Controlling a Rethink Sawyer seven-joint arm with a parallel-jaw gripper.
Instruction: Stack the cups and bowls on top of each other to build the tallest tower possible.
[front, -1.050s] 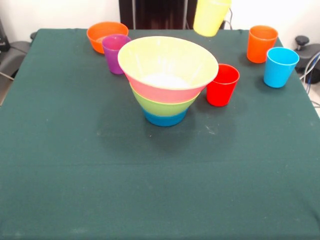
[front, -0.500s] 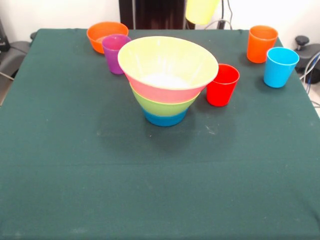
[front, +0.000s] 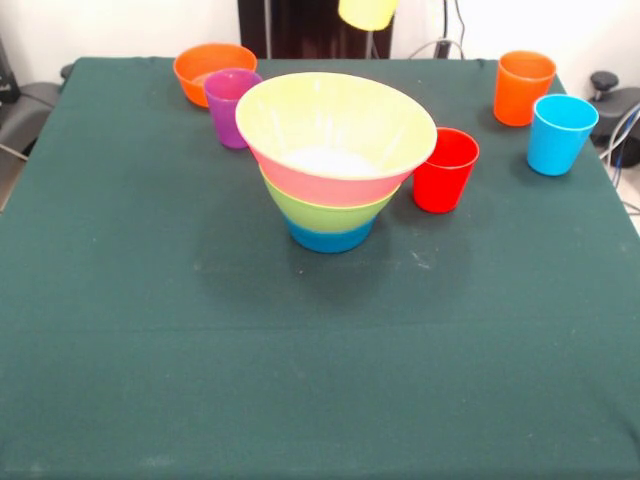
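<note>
Since the earlier frames, the small yellow plastic cup (front: 367, 12) has risen and drifted over the tower (front: 334, 160) of nested glossy bowls; the claw carrying it is out of view. Lowering it squarely into the top bowl seems next.

1. Worktop (front: 300, 380) under a dark green cloth, faint wrinkles.
2. White wall (front: 120, 25) behind.
3. Dark panel (front: 290, 28) at top centre.
4. Cables (front: 625, 130) at right edge.
5. Grey chair part (front: 22, 110) at left edge.
</note>
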